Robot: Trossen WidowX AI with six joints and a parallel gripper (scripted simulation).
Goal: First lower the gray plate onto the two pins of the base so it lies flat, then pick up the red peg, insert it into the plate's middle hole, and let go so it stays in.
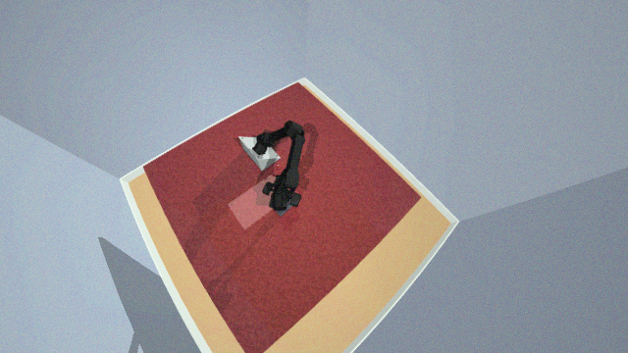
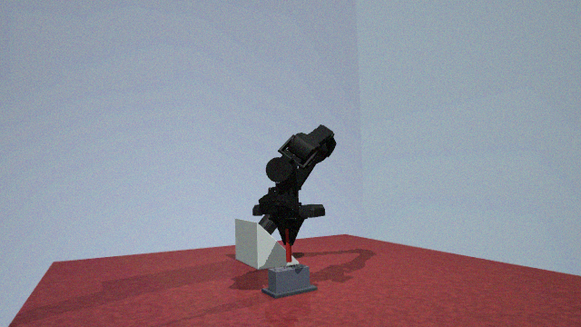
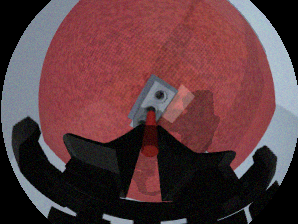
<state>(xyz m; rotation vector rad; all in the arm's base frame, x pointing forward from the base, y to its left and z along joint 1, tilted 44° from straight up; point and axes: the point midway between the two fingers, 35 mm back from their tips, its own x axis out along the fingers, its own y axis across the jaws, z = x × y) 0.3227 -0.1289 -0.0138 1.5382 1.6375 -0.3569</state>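
- Red peg (image 2: 288, 253) (image 3: 150, 134): upright in the exterior view, lower end over the base (image 1: 282, 213) (image 2: 290, 291) (image 3: 141, 98); whether it touches or has entered the middle hole, cannot tell.
- End effector (image 1: 282, 202) (image 2: 288, 240) (image 3: 150, 127): clamped on the peg above the base.
- Gray plate (image 2: 278, 269) (image 3: 153, 97): atop the base, seemingly flat.
- Base: on the red surface (image 1: 314, 235) (image 2: 386, 282) (image 3: 100, 65).

A tan tabletop (image 1: 383, 275) with a pale raised rim carries a broad red mat (image 1: 324, 240) (image 2: 408, 286) (image 3: 100, 75). On the mat stands a blue-gray flanged base (image 1: 282, 213) (image 3: 141, 98) — farther left, a white wedge-shaped mount (image 1: 265, 162) (image 2: 246, 242). A pale rectangular patch (image 1: 247, 208) (image 3: 181, 104) shows beside the base.
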